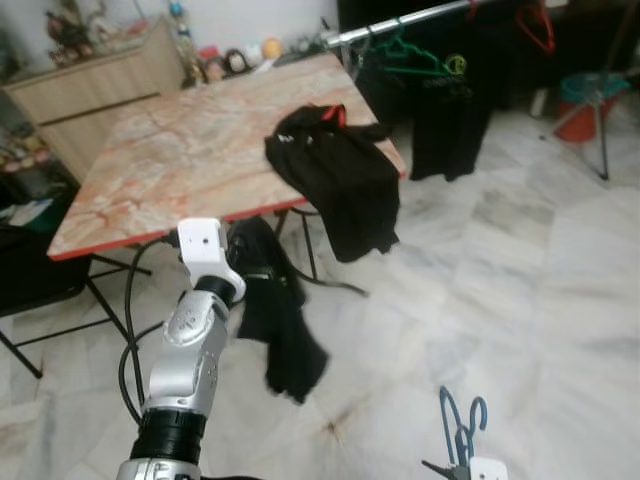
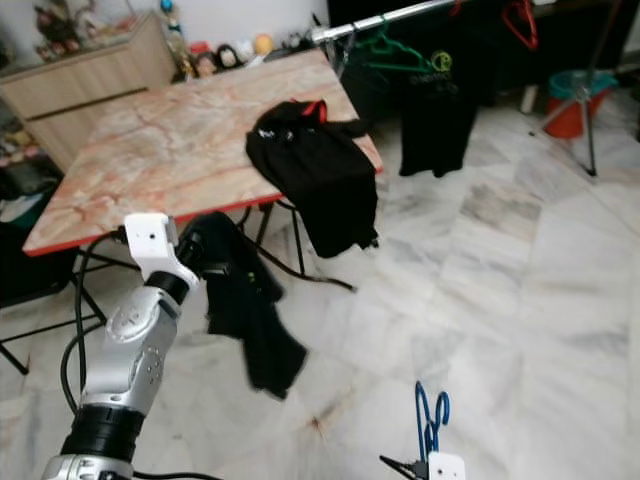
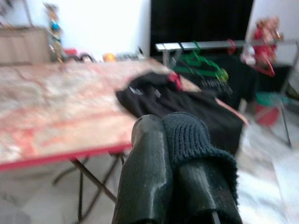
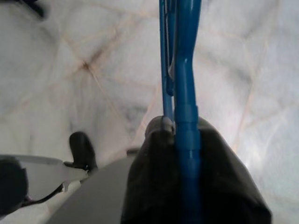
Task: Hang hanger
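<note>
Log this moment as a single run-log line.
left gripper: shut on black garment beside table | right gripper: shut on blue hanger, low over floor | rail: ahead, hanger not hung

A blue hanger [image 4: 186, 84], black garments [image 1: 340, 175], a red-edged marbled pink table [image 1: 180, 150], white veined floor [image 1: 520, 290].

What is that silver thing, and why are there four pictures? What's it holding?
It is a robot's arm. Two pictures come from the robot's head, looking down; two come from cameras on its wrists. The left gripper pinches a black garment that dangles above the floor. The right gripper holds a blue hanger. Another black garment lies on the marble-patterned table, hanging over its edge. Behind is a clothes rail with a green hanger, a red hanger and dark clothes.
</note>
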